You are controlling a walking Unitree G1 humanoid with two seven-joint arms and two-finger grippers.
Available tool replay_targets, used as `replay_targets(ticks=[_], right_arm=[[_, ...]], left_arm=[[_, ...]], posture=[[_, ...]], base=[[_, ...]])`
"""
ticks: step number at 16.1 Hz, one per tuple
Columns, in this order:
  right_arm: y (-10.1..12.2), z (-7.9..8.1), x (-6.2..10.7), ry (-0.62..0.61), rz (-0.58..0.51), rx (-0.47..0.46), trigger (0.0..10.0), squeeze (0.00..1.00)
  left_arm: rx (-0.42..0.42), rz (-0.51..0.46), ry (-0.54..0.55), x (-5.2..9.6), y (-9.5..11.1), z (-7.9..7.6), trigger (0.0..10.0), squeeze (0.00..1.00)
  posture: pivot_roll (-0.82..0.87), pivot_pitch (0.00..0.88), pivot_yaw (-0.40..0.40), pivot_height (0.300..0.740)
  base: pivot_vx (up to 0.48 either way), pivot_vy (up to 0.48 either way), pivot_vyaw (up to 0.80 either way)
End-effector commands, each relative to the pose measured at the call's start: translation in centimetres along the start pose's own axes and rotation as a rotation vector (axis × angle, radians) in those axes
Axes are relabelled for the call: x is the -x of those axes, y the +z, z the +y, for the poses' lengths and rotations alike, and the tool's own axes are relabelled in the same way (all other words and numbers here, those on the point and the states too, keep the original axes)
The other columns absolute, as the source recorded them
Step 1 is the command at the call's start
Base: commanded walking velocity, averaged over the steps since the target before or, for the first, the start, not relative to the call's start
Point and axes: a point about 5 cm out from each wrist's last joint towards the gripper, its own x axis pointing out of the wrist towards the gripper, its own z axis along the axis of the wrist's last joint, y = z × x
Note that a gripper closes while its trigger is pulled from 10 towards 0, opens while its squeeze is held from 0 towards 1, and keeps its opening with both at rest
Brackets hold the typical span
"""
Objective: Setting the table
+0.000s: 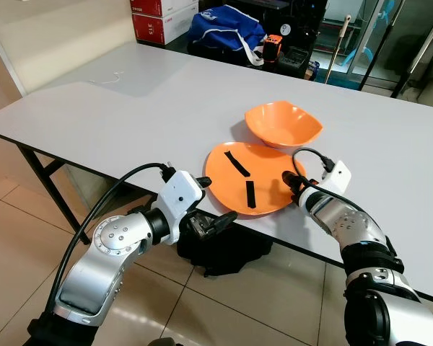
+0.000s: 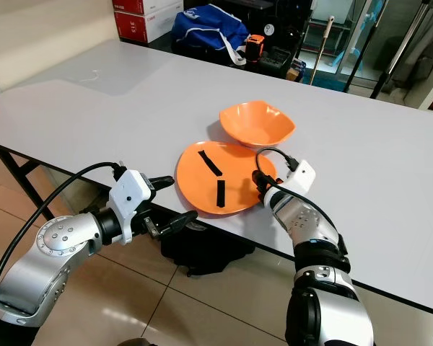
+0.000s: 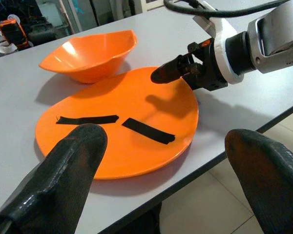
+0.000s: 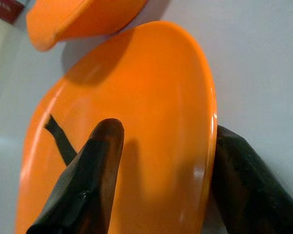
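An orange plate (image 1: 252,176) with two black strips (image 1: 237,165) on it lies flat near the front edge of the white table (image 1: 130,108). Just behind it sits an orange bowl (image 1: 283,123). My right gripper (image 1: 287,180) is at the plate's right rim, one finger (image 4: 95,165) over the plate and the other (image 4: 244,180) under and outside the rim, open around the rim. My left gripper (image 1: 218,220) is open, just in front of and slightly above the table edge, and points at the plate (image 3: 136,126) with nothing between its fingers (image 3: 63,170).
A black bag (image 1: 224,252) lies on the tiled floor under the table's front edge. Beyond the far side are a blue bag (image 1: 224,29), red and white boxes (image 1: 162,18) and an orange and black device (image 1: 273,49). Black table legs (image 1: 43,180) stand at the left.
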Motion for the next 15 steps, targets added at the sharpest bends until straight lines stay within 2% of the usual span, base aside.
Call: replay_targets(ticks=[1, 2, 3, 6, 7, 8, 9, 10, 11, 12, 13, 15], right_arm=[[0.3, -1.6, 0.3, -0.097, -0.012, 0.106, 10.0, 0.0], [0.7, -1.7, 0.3, -0.13, -0.038, 0.198, 10.0, 0.0], [0.8, -1.7, 0.4, -0.139, -0.048, 0.222, 10.0, 0.0], [3.4, -1.6, 1.4, -0.225, -0.2, 0.444, 10.0, 0.0], [4.0, -1.3, 1.8, -0.23, -0.233, 0.475, 10.0, 0.0], [5.1, -0.8, 2.7, -0.217, -0.313, 0.48, 10.0, 0.0], [6.5, 0.6, 4.1, -0.125, -0.451, 0.435, 10.0, 0.0], [7.4, 2.1, 5.6, -0.006, -0.572, 0.418, 10.0, 0.0], [7.5, 3.2, 6.8, 0.069, -0.64, 0.419, 10.0, 0.0], [6.8, 4.0, 8.2, 0.091, -0.674, 0.521, 10.0, 0.0], [6.0, 4.8, 9.2, 0.136, -0.711, 0.559, 10.0, 0.0], [5.4, 5.0, 10.2, 0.144, -0.742, 0.505, 10.0, 0.0]], left_arm=[[-0.017, 0.006, -0.016, 0.0, 0.0, -0.1, 10.0, 0.0], [-0.016, 0.007, -0.019, 0.0, 0.0, -0.2, 10.0, 0.0], [-0.017, 0.007, -0.019, 0.0, 0.0, -0.2, 10.0, 0.0], [-0.019, 0.003, -0.013, 0.0, 0.1, -0.2, 10.0, 0.0], [-0.025, -0.008, -0.011, 0.0, 0.2, -0.2, 10.0, 0.0], [-0.041, -0.033, 0.034, -0.1, 0.6, 0.1, 10.0, 0.0], [-0.052, -0.055, 0.135, -0.5, 1.1, 0.9, 10.0, 0.0], [-0.057, -0.12, 0.234, -0.7, 1.9, 1.7, 10.0, 0.0], [-0.04, -0.151, 0.299, -0.8, 2.4, 2.3, 10.0, 0.0], [-0.003, -0.19, 0.393, -0.8, 2.8, 2.8, 10.0, 0.0], [-0.002, -0.208, 0.455, -0.8, 3.0, 3.2, 10.0, 0.0], [-0.011, -0.223, 0.494, -1.1, 3.4, 3.2, 10.0, 0.0]], posture=[[0.07, 0.0, -0.015, 0.74], [0.07, 0.0, -0.016, 0.74], [0.07, 0.0, -0.016, 0.74], [0.07, 0.0, -0.017, 0.74], [0.06, 0.0, -0.019, 0.74], [0.06, 0.0, -0.02, 0.74], [0.05, 0.0, -0.024, 0.74], [0.04, 0.0, -0.026, 0.74], [0.03, 0.0, -0.023, 0.74], [0.0, 0.0, -0.01, 0.74], [-0.02, 0.0, 0.006, 0.74], [-0.03, 0.0, 0.024, 0.74]], base=[[0.0, 0.0, 0.0], [0.0, 0.0, 0.0], [0.0, 0.0, 0.0], [0.0, 0.0, 0.0], [0.0, 0.0, 0.0], [0.0, 0.0, 0.0], [0.0, 0.0, 0.0], [0.0, 0.0, 0.0], [0.0, 0.0, 0.0], [0.0, 0.0, 0.0], [0.0, 0.48, 0.0], [0.0, 0.48, 0.0]])
